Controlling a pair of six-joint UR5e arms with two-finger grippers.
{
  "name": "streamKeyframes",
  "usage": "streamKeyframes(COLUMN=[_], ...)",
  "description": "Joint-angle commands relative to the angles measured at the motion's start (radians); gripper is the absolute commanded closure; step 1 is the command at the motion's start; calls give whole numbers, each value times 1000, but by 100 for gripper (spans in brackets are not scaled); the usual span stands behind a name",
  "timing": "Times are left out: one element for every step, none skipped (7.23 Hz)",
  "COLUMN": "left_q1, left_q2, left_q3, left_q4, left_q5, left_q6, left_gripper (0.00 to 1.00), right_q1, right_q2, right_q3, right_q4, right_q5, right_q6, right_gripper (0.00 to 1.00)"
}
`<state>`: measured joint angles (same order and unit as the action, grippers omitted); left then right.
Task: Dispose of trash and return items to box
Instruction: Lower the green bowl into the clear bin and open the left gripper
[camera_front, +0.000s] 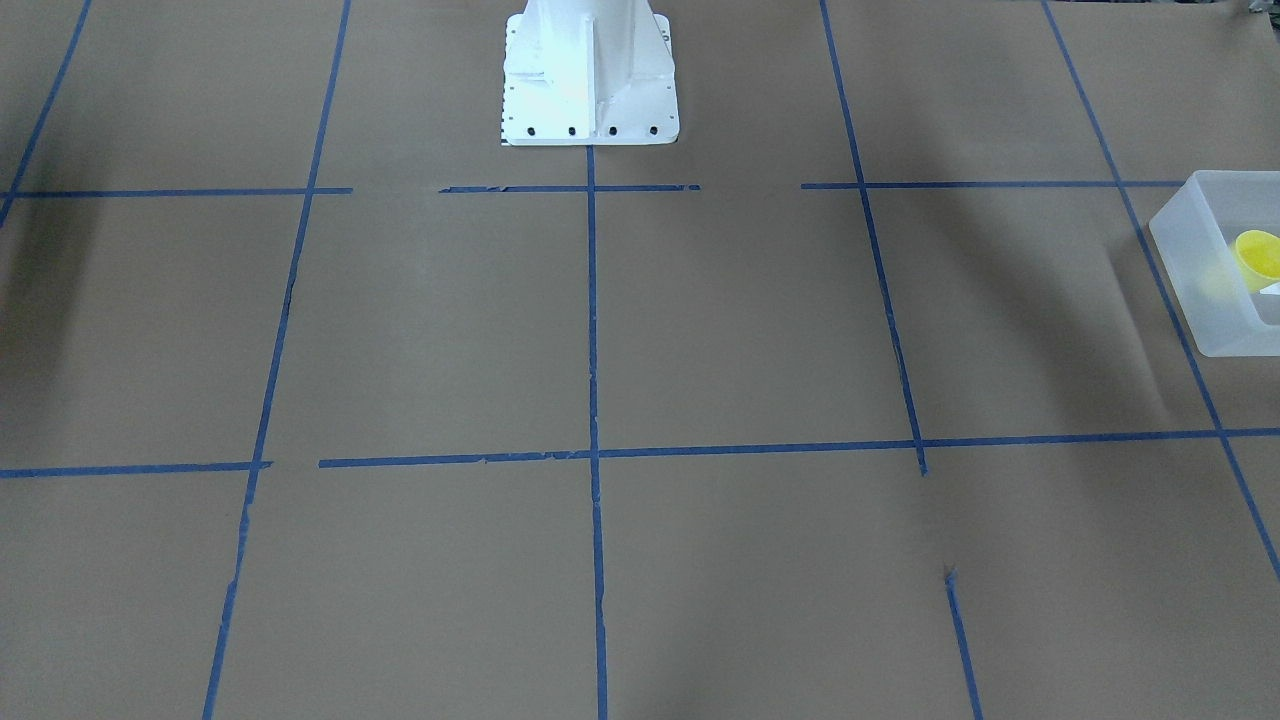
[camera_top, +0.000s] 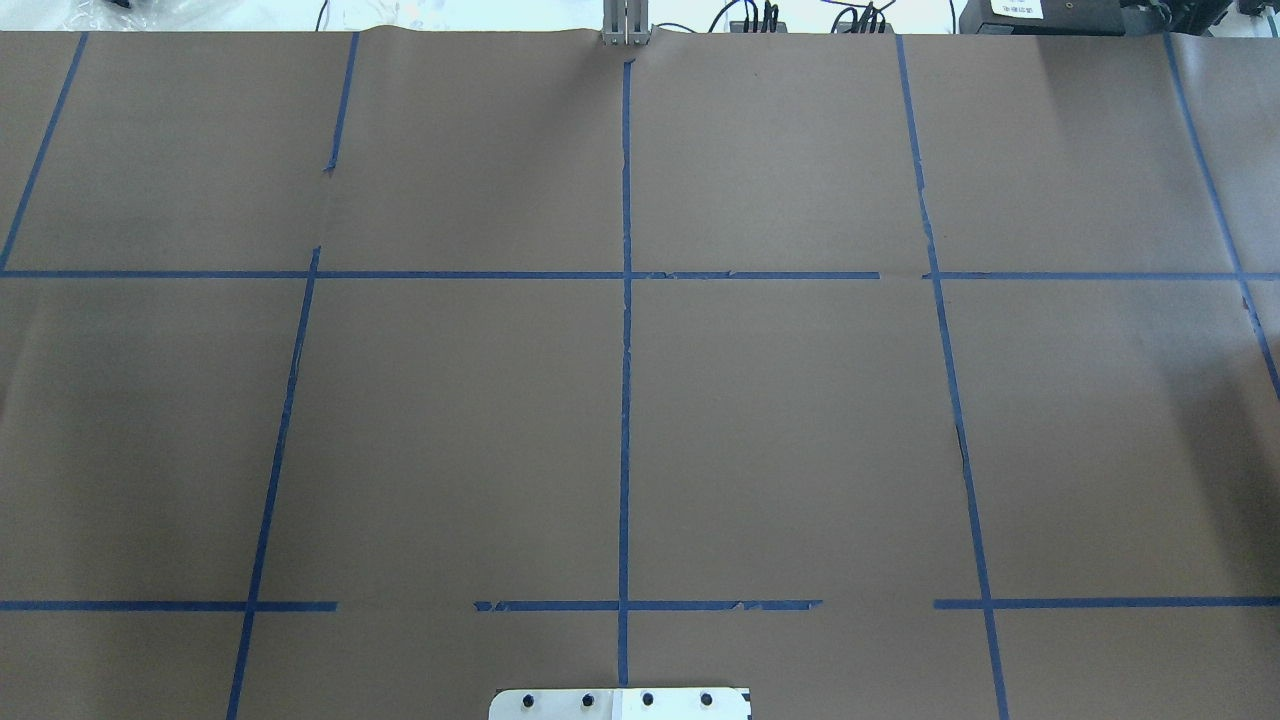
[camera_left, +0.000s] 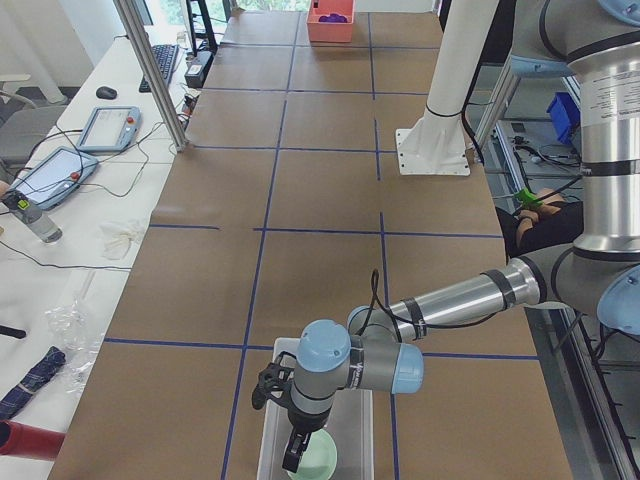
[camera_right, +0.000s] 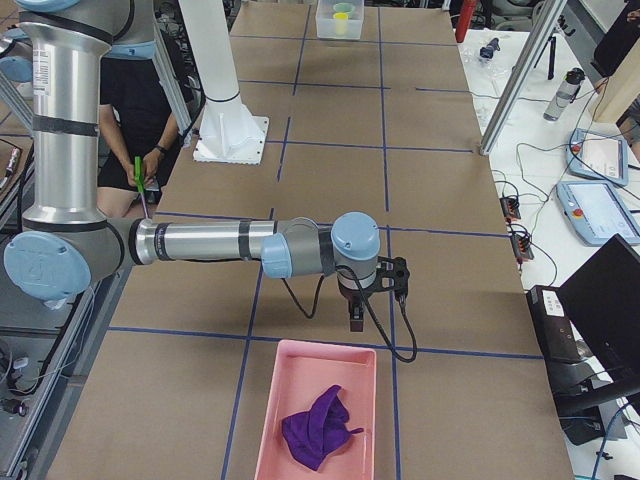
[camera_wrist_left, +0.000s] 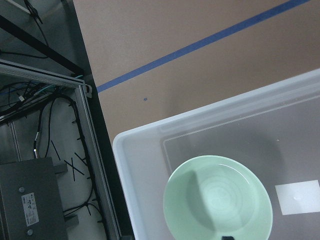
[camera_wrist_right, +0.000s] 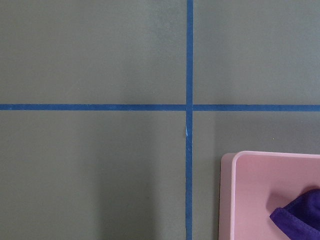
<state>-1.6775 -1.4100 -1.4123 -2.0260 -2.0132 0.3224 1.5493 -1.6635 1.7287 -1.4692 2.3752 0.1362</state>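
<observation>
The translucent white box (camera_front: 1195, 300) sits at the table's end on my left side. The small yellow cup (camera_front: 1258, 255) lies tilted inside it. The left wrist view shows the box's rim (camera_wrist_left: 130, 160) and a pale green bowl (camera_wrist_left: 217, 200) in it. My left gripper (camera_left: 293, 462) hangs over the bowl in the box (camera_left: 270, 440); it is opening. My right gripper (camera_right: 355, 322) hangs above bare table just beyond a pink tray (camera_right: 300, 380); I cannot tell its state. Neither gripper shows in the overhead or front views.
The pink tray holds a crumpled purple cloth (camera_right: 318, 425), also seen in the right wrist view (camera_wrist_right: 297, 215). A white label (camera_wrist_left: 297, 196) lies on the box floor. The robot's white base (camera_front: 590, 75) stands at mid-table. An aluminium frame (camera_wrist_left: 85, 165) borders the table beside the box.
</observation>
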Motion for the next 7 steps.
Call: streamKeyframes(left_q1=[-1,-1,-1,1,2,5,13], left_q2=[-21,-21,-24,-50,-72,-76,-79], left_q3=[-75,-106,-115,-129,-140,-189,-229], left_q4=[18,21,51,146,233,310,349], left_q5=[-30,-114,-204,-222,-231,-270,-271], left_q6=[-85,-165,-225,-280,-286,-302,-330], left_gripper=[0,0,0,0,0,0,0], right_q1=[0,0,0,0,0,0,2], right_q2=[2,4,7,7,4,4,4], right_q3=[2,3,2,-1,-4,-6,-6], right_q4=[0,0,0,0,-2,-2,-2], right_q5=[-1,1,1,1,1,1,1], right_q6=[0,0,-1,-1,-1,-1,-1], right_gripper=[0,0,0,0,0,0,0])
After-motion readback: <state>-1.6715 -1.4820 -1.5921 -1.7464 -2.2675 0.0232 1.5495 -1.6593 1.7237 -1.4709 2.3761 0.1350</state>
